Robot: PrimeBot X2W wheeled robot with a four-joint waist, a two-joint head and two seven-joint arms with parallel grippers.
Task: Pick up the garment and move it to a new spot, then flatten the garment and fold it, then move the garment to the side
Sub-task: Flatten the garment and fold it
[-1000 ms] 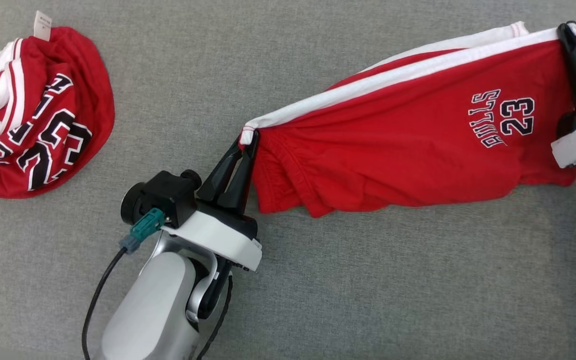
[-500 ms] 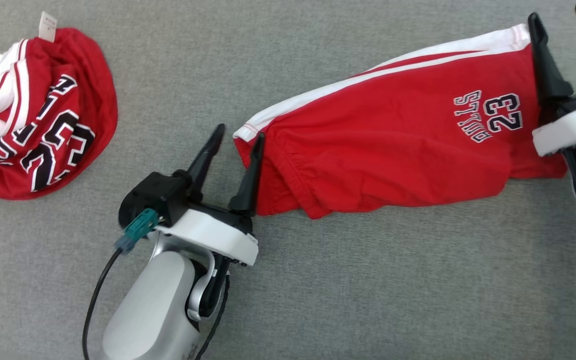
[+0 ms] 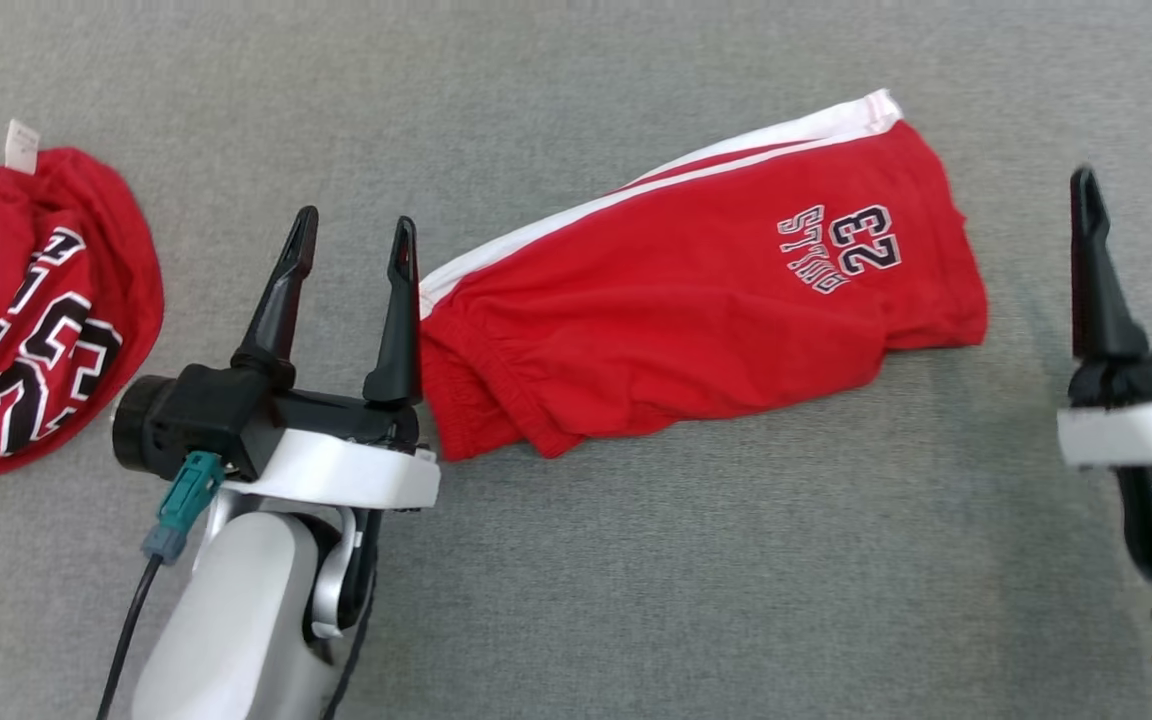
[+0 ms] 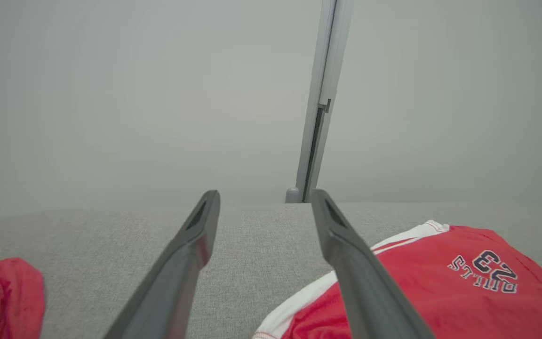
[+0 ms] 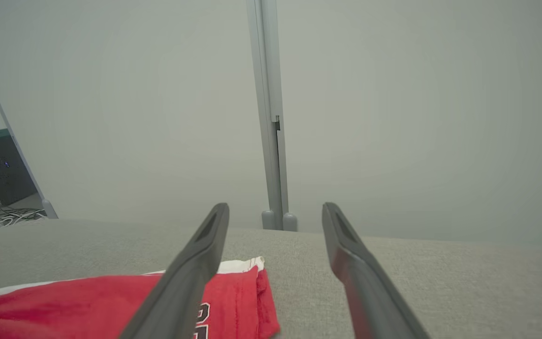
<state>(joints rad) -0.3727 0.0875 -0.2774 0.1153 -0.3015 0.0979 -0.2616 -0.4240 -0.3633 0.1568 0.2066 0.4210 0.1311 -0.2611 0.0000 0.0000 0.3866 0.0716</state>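
Let go of the red Bulls shorts (image 3: 696, 300) since a second ago, then pulled back clear. Nearest, at the left pincer (image 3: 354, 222): fingers spread wide, gripping nothing, just beside the waistband end. At the right pincer (image 3: 1131, 170): likewise spread and empty, apart from the leg hem. Beyond, lying slantwise on the grey bench (image 3: 636, 560), print upward. Far left, bunched up: a red jersey (image 3: 36, 320).
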